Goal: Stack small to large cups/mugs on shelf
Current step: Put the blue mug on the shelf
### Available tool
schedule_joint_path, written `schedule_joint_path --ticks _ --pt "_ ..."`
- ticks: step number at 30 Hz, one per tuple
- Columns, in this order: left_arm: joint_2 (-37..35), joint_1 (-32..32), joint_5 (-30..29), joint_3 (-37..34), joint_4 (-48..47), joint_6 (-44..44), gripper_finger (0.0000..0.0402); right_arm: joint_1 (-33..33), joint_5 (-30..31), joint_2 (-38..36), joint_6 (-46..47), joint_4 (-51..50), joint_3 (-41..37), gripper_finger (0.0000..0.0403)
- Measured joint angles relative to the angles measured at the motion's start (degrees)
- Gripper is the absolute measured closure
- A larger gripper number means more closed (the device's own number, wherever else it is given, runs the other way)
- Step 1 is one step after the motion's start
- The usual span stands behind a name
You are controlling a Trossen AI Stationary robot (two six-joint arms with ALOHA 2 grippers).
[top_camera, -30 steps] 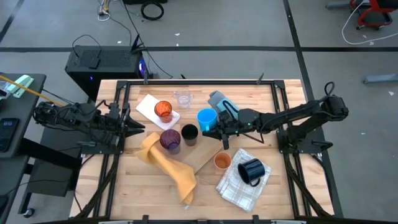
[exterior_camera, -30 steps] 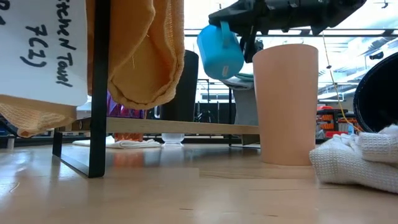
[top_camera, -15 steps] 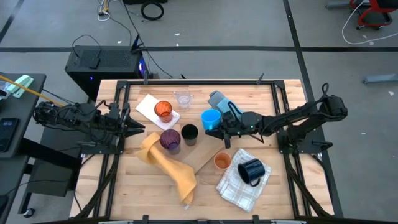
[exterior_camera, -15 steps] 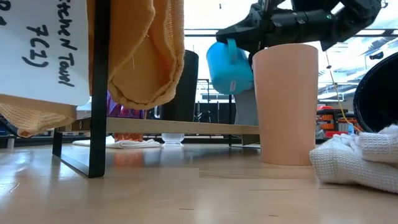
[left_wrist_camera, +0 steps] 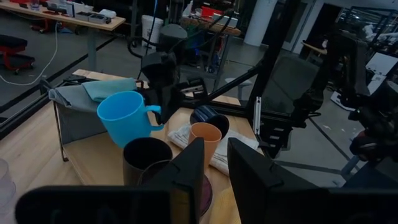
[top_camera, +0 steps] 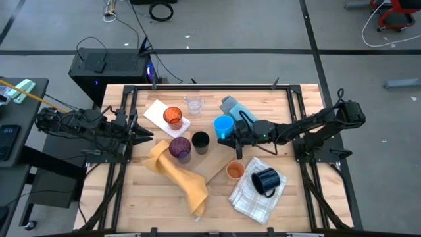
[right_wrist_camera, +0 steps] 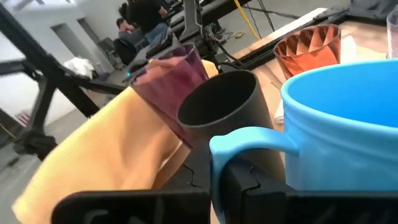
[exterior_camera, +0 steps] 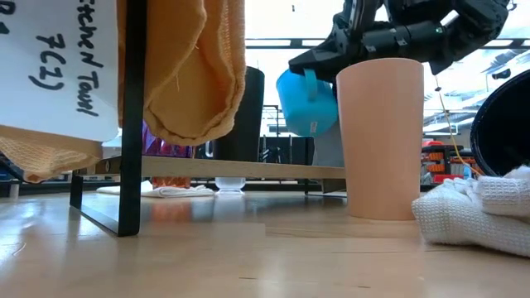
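My right gripper (top_camera: 231,137) is shut on a bright blue mug (top_camera: 222,125), held in the air over the table's middle; it also shows in the low view (exterior_camera: 306,101). A black cup (top_camera: 200,141) and a purple cup (top_camera: 179,147) stand to its left. An orange cup (top_camera: 235,170) stands nearer. A dark navy mug (top_camera: 265,181) rests on a white checked cloth. A red-tinted cup (top_camera: 173,116) stands on a white napkin, with a clear cup (top_camera: 193,103) behind it. My left gripper (top_camera: 146,135) waits at the table's left edge, narrowly open and empty. My right gripper holds the blue mug by its handle (right_wrist_camera: 249,140), with the dark fingers (right_wrist_camera: 249,180) at the handle's loop. They come about level from the table's right side. The mug is lifted clear of the table, mouth up and nearly upright.
A yellow towel (top_camera: 177,172) lies at the near left and hangs from a rack in the low view (exterior_camera: 195,66). A blue-grey folded cloth (top_camera: 233,105) lies on a grey stand behind the mug. Black frame rails run along the table's left and right sides.
My right gripper has carried the blue mug a little toward the table's right edge and downward. The mug was tilted and now hangs nearer upright, still clear of the table.
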Motion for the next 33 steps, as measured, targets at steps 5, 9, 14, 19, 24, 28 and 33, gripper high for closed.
schedule_joint_path --ticks 5,9,14,19,24,28,33 --pt "-0.02 0.00 0.00 0.01 -0.12 0.02 0.0322 0.92 0.66 1.92 -3.40 0.72 0.01 0.0392" --pt "-0.02 0.00 0.00 0.01 -0.20 0.56 0.0322 0.89 0.75 4.19 -5.54 1.53 0.12 0.0392" --pt "0.00 0.00 0.00 0.01 -0.31 0.89 0.0322 0.86 0.75 7.95 -6.24 2.42 0.06 0.0392" --pt "-0.02 0.00 0.00 0.01 -0.46 0.91 0.0325 0.85 0.73 10.75 -5.20 6.43 0.33 0.0392" --pt "0.00 0.00 0.00 0.01 -0.50 0.95 0.0324 0.85 0.73 11.81 -5.56 6.36 1.50 0.0392" --pt "0.00 0.00 0.00 0.01 -0.55 1.06 0.0325 0.85 0.72 13.54 -5.96 6.33 2.32 0.0392" --pt "-0.01 0.00 0.00 0.01 -0.81 1.29 0.0328 0.45 0.71 14.46 -5.96 6.22 2.92 0.0392"
